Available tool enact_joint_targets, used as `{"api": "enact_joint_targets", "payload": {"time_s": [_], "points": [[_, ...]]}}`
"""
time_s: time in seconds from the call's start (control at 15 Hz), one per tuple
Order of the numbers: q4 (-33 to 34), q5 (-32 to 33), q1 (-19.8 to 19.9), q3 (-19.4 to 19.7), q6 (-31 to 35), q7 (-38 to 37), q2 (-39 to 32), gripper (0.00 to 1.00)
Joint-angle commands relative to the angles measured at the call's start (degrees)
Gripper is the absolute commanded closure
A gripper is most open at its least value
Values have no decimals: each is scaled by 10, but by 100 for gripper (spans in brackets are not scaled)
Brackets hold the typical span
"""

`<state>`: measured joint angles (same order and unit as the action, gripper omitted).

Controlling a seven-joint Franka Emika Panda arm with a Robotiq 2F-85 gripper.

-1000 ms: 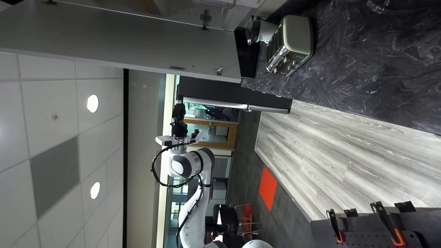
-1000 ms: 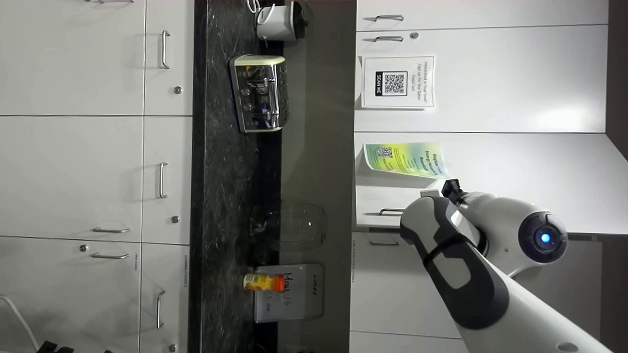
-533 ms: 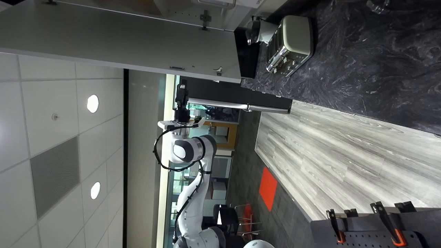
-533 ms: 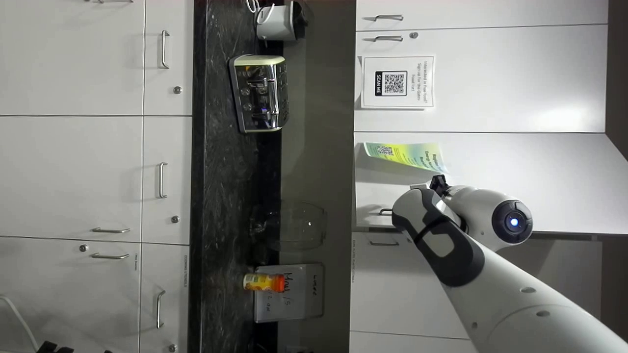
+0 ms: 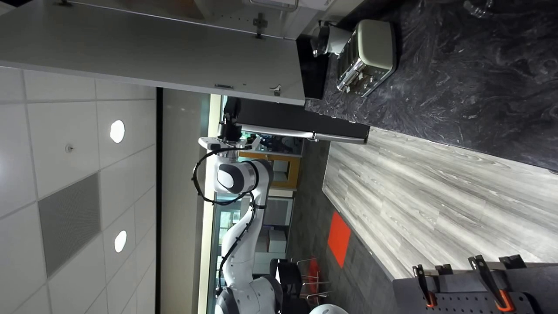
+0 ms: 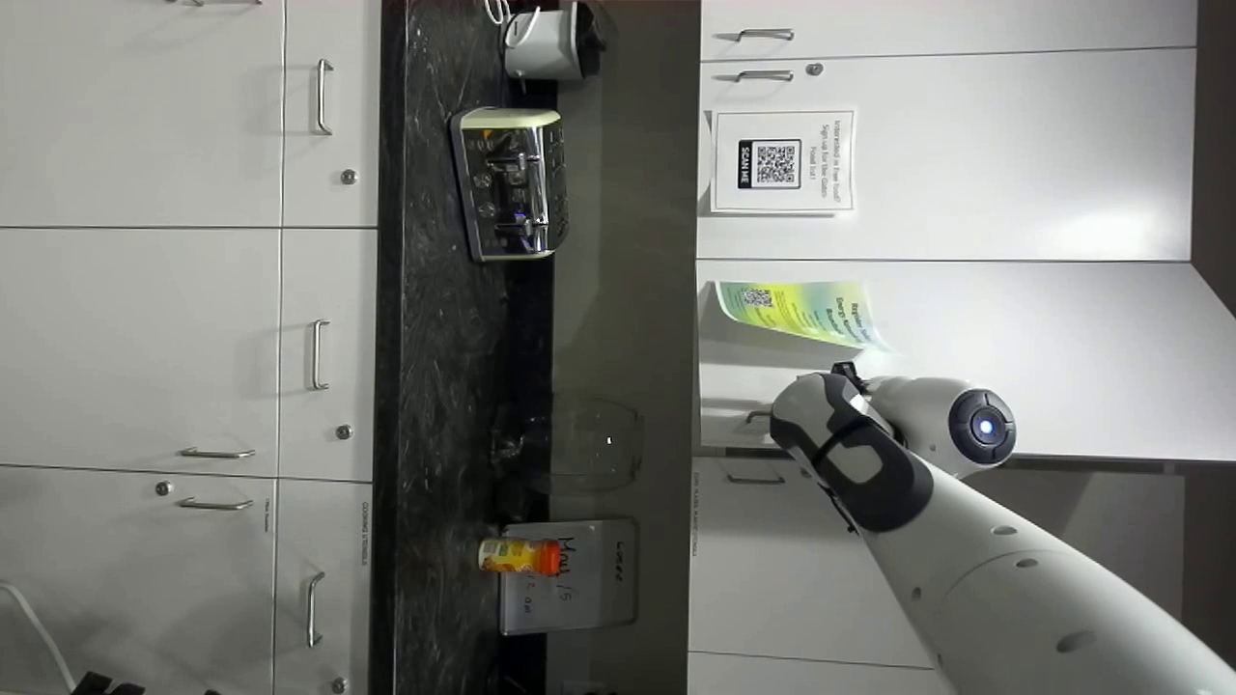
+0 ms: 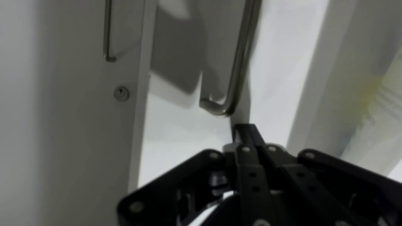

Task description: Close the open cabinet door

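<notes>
Fingers (image 7: 255, 135) pressed together, the gripper (image 7: 249, 133) in the wrist view points at the pale cabinet door (image 7: 179, 135), tips just beside the bent end of its bar handle (image 7: 240, 62); whether they touch the door, I cannot tell. Past the door's edge is a greyer neighbouring door (image 7: 81, 141) with a round lock (image 7: 121, 94). A blurred flyer (image 7: 381, 119) shows on the far side of the bar handle.

In an exterior view, the cabinet door shows its inner face, standing open beside the cabinet interior (image 5: 231, 17). Little of that inside can be seen, and what it holds cannot be made out. The gripper is on the far side of the door, its tips hidden behind it. A toaster (image 5: 375, 48) stands on the dark countertop (image 5: 457, 87), between front and back edges; what is inside cannot be told.

In an exterior view, the upper cabinets (image 6: 995, 154) run above the countertop's back edge, the cabinet door standing out from among them, flyer on its outer face. The robot arm (image 6: 1043, 569) covers part of the bar handle and much of the gripper. A white pot (image 6: 546, 46) with a black top (image 6: 589, 41) stands near the back edge, close to the toaster. Farther along that edge come a clear rounded vessel (image 6: 603, 441), its contents too faint to tell, and an upright yellow jar (image 6: 510, 555), orange lid (image 6: 550, 557) on, before a lettered board (image 6: 601, 589). What pot and jar hold is hidden.
</notes>
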<state>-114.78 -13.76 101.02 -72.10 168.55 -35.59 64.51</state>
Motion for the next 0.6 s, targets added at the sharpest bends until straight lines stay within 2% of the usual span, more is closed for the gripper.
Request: {"api": "enact_joint_targets", "payload": {"time_s": [0.0, 0.53], "points": [[19, 6, 8, 4, -51, 2, -24, 100], [13, 10, 34, 25, -83, -19, -29, 100]]}}
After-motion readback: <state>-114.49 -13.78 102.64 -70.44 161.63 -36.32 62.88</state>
